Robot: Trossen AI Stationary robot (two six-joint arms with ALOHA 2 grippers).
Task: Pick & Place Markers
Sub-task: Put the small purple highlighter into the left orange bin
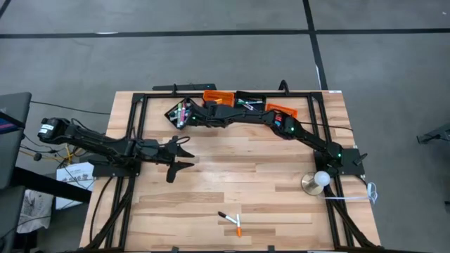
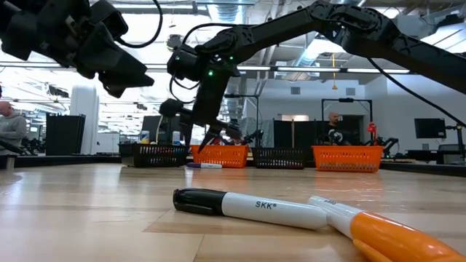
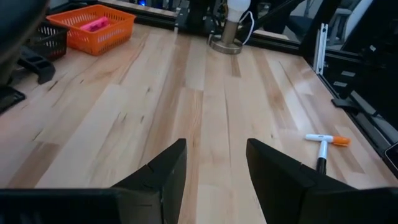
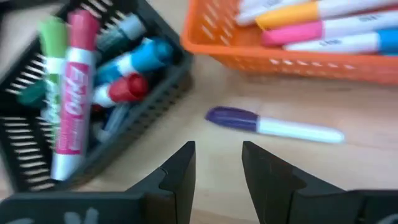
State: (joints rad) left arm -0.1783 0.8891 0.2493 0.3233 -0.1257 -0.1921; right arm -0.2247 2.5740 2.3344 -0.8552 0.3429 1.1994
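Observation:
My right gripper (image 4: 217,167) is open above the table's far left part, between a black bin (image 4: 37,134) full of markers and an orange bin (image 4: 286,50) holding several more. A purple-capped white marker (image 4: 273,127) lies flat on the wood just ahead of its fingers, untouched; the low view shows this marker (image 2: 204,166) below the gripper (image 2: 211,138). My left gripper (image 1: 179,156) is open over the table's left middle. A black-capped marker (image 1: 227,216) and an orange-capped marker (image 1: 239,226) lie crossed near the near edge, close in the low view (image 2: 247,207).
Two black bins (image 1: 179,112) (image 1: 249,103) and two orange bins (image 1: 218,96) (image 1: 281,111) alternate in a row along the far edge. A round-based white bulb (image 1: 318,180) stands near the right edge. Black frame rails (image 1: 137,126) border the table. People sit in the room beyond.

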